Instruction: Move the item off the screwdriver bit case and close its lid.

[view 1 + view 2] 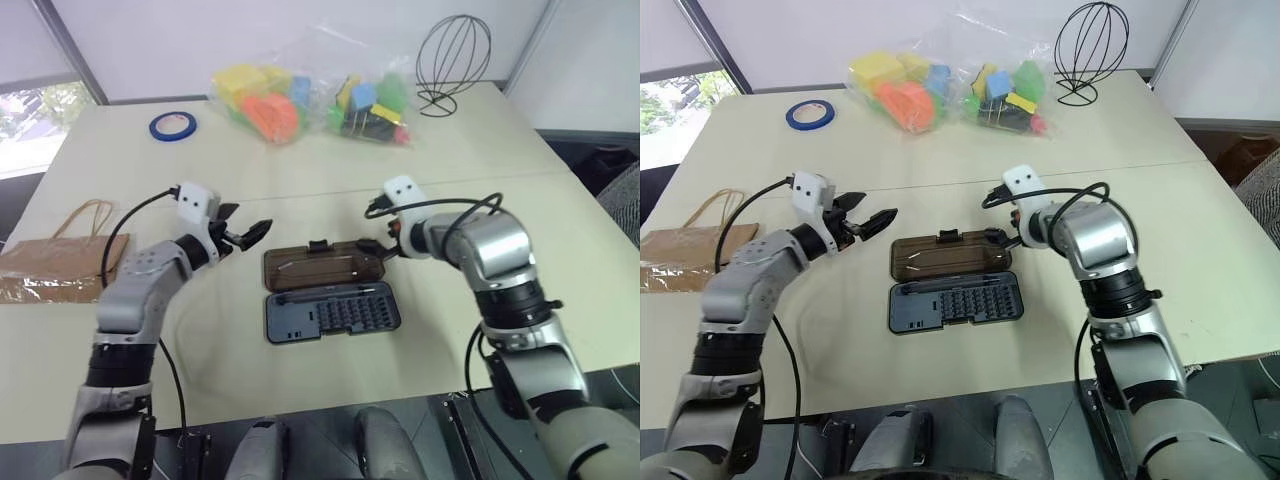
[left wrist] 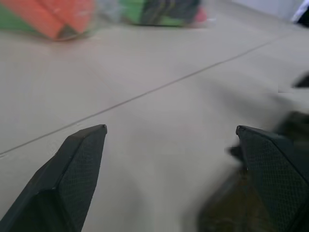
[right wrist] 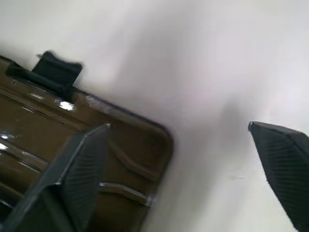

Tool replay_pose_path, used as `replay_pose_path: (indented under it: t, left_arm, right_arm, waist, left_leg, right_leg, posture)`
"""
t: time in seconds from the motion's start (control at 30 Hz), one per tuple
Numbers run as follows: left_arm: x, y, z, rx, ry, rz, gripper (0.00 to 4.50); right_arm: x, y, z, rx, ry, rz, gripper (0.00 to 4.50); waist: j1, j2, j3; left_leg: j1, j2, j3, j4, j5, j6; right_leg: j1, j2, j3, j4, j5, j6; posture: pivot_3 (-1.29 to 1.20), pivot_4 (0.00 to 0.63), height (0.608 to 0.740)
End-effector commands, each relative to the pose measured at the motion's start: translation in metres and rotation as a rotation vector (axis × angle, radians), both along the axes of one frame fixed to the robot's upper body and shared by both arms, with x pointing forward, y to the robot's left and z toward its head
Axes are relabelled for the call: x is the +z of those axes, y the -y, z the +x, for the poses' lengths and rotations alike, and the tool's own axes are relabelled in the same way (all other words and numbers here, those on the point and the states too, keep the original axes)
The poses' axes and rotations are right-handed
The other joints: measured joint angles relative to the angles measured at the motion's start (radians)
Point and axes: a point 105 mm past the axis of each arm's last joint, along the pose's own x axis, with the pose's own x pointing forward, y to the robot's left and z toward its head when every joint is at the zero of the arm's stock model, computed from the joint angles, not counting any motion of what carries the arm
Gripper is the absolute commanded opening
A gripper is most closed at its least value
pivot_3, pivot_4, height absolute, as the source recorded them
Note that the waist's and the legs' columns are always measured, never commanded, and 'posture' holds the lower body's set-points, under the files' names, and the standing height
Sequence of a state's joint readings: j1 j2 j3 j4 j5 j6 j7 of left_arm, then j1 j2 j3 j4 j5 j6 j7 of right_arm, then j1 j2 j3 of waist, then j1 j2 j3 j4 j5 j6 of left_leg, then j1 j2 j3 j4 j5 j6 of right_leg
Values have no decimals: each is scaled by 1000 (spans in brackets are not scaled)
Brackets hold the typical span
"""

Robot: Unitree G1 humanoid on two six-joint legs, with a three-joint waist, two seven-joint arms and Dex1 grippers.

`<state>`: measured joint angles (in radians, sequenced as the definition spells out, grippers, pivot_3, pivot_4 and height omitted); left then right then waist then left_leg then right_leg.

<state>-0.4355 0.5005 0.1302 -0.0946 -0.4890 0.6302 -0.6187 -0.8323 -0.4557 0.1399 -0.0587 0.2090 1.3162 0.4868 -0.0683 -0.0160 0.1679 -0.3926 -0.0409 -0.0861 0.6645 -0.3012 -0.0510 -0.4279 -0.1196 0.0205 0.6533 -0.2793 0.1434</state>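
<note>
The screwdriver bit case point(image 1: 332, 312) lies open at mid-table, with rows of bits in its dark grey base. Its smoky-brown lid point(image 1: 322, 266) is folded flat on the far side, and the black latch tab point(image 3: 58, 70) sits on its far edge. The item, a brown paper bag point(image 1: 60, 262) with twine handles, lies flat at the table's left edge, well apart from the case. My left gripper point(image 1: 250, 228) hovers open just left of the lid's far-left corner. My right gripper point(image 3: 178, 126) is open at the lid's right corner, one finger point(image 3: 82, 169) over the lid and the other over bare table.
Clear bags of colourful toys point(image 1: 310, 100) lie at the back centre. A blue tape roll point(image 1: 172, 125) sits back left and a black wire stand point(image 1: 452, 60) back right. The table's front edge runs just below the case.
</note>
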Motion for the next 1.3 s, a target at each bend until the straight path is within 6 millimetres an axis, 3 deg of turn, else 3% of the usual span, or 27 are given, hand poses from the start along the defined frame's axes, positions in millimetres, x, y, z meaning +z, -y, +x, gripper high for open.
replay_pose_path:
  t: [0.03,0.17,0.3,0.43,0.77,0.87,1.1,1.3]
  left_arm:
    - [33,8,-26,-137,55,-38,4500]
    - [45,24,-66,-337,14,-74,4500]
    - [11,42,-98,-509,-106,43,4500]
    - [-3,45,-94,-518,-109,81,4500]
    - [-2,43,-80,-485,-60,78,4500]
    - [-3,42,-79,-484,-60,76,3602]
    - [-7,42,-81,-495,-79,84,158]
    - [-19,48,-113,-672,-193,118,65]
  right_arm:
    - [41,-13,-9,126,119,119,4484]
    - [66,-6,-12,137,217,182,4484]
    - [73,-7,-8,114,248,219,4484]
    - [68,-10,-8,111,226,232,4484]
    - [63,-15,-13,107,200,247,4484]
    - [62,-14,-13,102,198,248,4500]
    - [62,-13,-12,92,197,250,4500]
    - [62,-13,-12,97,201,247,4500]
  waist:
    - [0,0,0]
    - [0,0,0]
    - [2,0,0]
    - [14,0,0]
    - [24,0,0]
    - [24,0,0]
    - [24,0,0]
    - [23,1,0]
  left_leg:
    - [0,0,0,0,0,0]
    - [0,1,0,0,0,0]
    - [1,1,1,0,0,0]
    - [1,1,1,0,0,0]
    - [1,0,2,0,0,0]
    - [1,0,2,0,0,0]
    - [1,0,1,0,0,0]
    - [1,1,2,0,0,0]
  right_leg:
    - [0,0,0,0,0,0]
    - [0,1,0,0,0,0]
    - [0,0,1,0,0,0]
    - [1,1,1,0,0,0]
    - [1,1,1,-1,0,0]
    - [1,1,1,-1,0,0]
    - [1,1,1,0,0,0]
    - [1,1,1,0,0,0]
  posture:
    - [0,150,740]
    - [0,150,740]
    - [0,150,740]
    - [0,150,740]
    - [0,150,740]
    - [0,150,740]
    - [0,150,740]
    - [0,150,740]
